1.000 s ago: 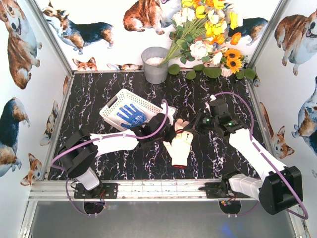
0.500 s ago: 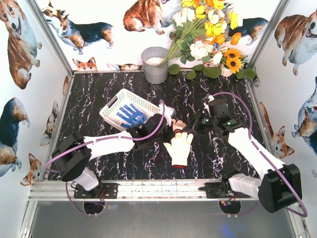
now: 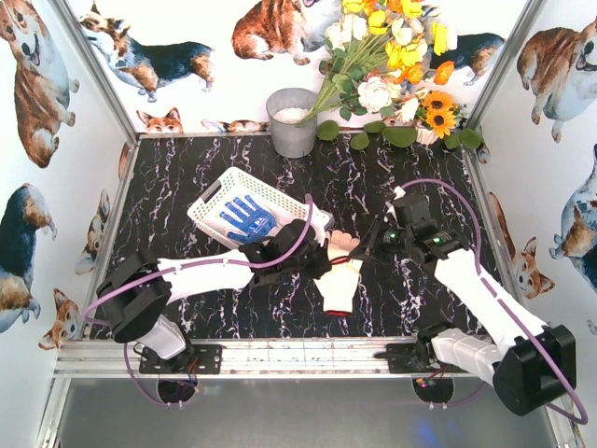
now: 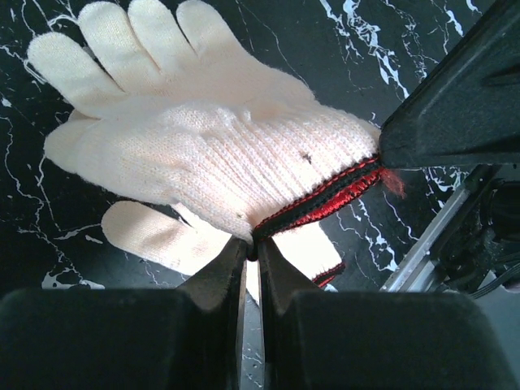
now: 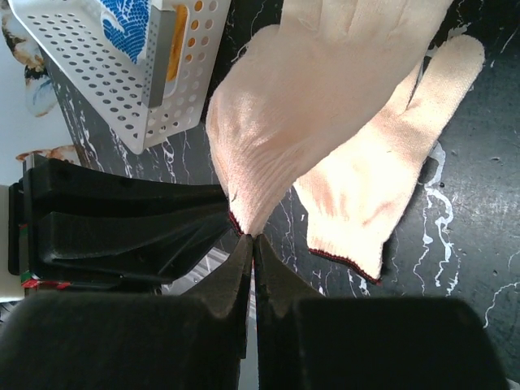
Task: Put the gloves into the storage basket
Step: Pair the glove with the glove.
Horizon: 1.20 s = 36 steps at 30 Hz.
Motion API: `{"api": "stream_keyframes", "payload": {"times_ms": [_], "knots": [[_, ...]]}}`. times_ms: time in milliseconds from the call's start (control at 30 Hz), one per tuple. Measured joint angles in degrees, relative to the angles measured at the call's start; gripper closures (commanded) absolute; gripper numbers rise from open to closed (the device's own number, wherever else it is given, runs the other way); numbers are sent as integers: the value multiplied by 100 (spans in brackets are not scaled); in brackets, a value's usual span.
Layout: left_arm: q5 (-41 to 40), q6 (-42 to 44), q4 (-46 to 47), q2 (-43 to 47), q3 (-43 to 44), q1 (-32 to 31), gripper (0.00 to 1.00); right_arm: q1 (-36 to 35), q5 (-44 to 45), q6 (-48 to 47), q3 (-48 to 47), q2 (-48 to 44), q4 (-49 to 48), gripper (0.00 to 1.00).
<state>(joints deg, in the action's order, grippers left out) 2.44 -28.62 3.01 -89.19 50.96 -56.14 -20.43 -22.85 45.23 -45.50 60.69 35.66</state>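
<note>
**Both grippers pinch one cream glove beside the basket**

Top view: the left gripper (image 3: 325, 257) and the right gripper (image 3: 360, 246) meet mid-table at the held cream glove (image 3: 340, 245). A second cream glove (image 3: 338, 289) lies flat on the black marble table (image 3: 187, 159), partly under it. The storage basket (image 3: 207, 220) sits just behind and to the left, with a blue-and-white glove (image 3: 244, 217) inside.

Left wrist view: the left gripper (image 4: 252, 248) has its fingers pressed together on the red-edged cuff of the held cream glove (image 4: 219, 146). The right gripper (image 4: 390, 146) grips the cuff's other end. The second cream glove (image 4: 142, 231) shows underneath.

Right wrist view: the right gripper (image 5: 252, 240) has its fingers clamped on the cuff of the held cream glove (image 5: 301, 97), and the left gripper (image 5: 122, 227) is close alongside. The second cream glove (image 5: 374, 187) lies on the table, and the storage basket (image 5: 97, 81) holds the blue-and-white glove (image 5: 126, 20).
</note>
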Motion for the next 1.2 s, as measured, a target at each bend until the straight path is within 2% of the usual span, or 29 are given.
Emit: {"api": "stream_keyframes", "payload": {"times_ms": [400,1200], "knots": [[66,-129,-199,260,-188,-205,100,-278,59,-83,44,-173,369,100],[658,-260,-634,164,-319,-348,100,-772,125,-157,411,-13,761,100]]}}
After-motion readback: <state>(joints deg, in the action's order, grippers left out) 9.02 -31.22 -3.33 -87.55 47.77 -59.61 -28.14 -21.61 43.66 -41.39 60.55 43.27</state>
